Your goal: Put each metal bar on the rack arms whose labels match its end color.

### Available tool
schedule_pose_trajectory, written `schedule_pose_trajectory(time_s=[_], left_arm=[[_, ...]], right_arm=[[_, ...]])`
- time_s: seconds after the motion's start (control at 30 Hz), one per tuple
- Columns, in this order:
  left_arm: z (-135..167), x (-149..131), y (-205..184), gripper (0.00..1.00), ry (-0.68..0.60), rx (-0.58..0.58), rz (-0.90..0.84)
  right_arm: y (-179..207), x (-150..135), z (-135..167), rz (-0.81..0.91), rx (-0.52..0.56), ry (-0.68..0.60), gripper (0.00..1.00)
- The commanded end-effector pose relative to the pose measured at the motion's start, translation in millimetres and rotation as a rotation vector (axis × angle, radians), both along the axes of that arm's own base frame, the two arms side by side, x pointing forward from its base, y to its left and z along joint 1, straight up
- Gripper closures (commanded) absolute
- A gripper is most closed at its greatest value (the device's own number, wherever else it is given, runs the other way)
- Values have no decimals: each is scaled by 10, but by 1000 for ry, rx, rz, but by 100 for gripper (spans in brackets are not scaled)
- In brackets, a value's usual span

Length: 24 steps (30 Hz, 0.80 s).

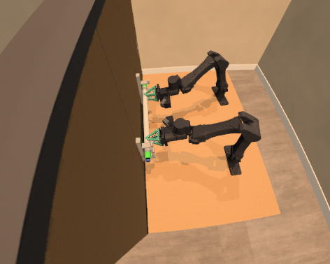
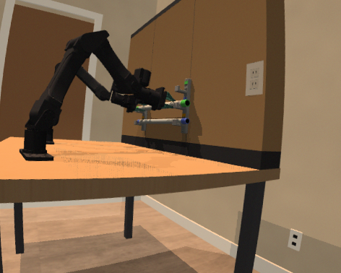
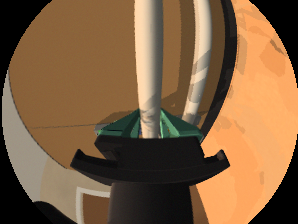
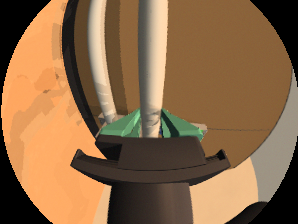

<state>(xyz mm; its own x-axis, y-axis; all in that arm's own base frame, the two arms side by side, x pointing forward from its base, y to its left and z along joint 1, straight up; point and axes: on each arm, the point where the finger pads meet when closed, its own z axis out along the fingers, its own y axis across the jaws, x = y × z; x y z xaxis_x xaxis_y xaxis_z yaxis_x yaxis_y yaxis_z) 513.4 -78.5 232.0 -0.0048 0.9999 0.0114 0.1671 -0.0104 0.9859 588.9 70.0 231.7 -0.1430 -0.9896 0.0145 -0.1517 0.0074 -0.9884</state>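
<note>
The green-ended bar [image 1: 145,115] [image 2: 184,103] [image 3: 148,50] [image 4: 153,50] runs along the rack at the height of its middle arms; whether it touches them I cannot tell. My left gripper [image 1: 147,137] [image 3: 150,111] is shut on it, and my right gripper [image 1: 146,93] [image 2: 173,103] [image 4: 150,111] is shut on it near the other end. The blue-ended bar [image 2: 158,121] [image 3: 202,45] [image 4: 96,40] lies below, on the lowest arms. On the near upright in the exterior view, the green label [image 2: 186,82] is above the top arm [image 2: 177,88], blue above the middle, yellow above the lowest.
The top arm visible in the exterior view bears no bar. The rack's uprights [image 1: 138,78] stand against the brown wall panel [image 2: 227,90]. The orange table top [image 1: 191,209] [image 2: 108,170] lies below the arms.
</note>
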Motion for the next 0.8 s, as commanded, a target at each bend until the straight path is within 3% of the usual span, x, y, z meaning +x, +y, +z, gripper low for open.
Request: schedule_pose_trajectory(time_s=[0.0,0.77], left_arm=[[732,45,40,100,-167,-10,9],[872,46,40,100,-167,-9,9]], right_arm=[[-18,19,734,-5,-8,-151,100],[-18,19,874,-5,-8,-151,100]])
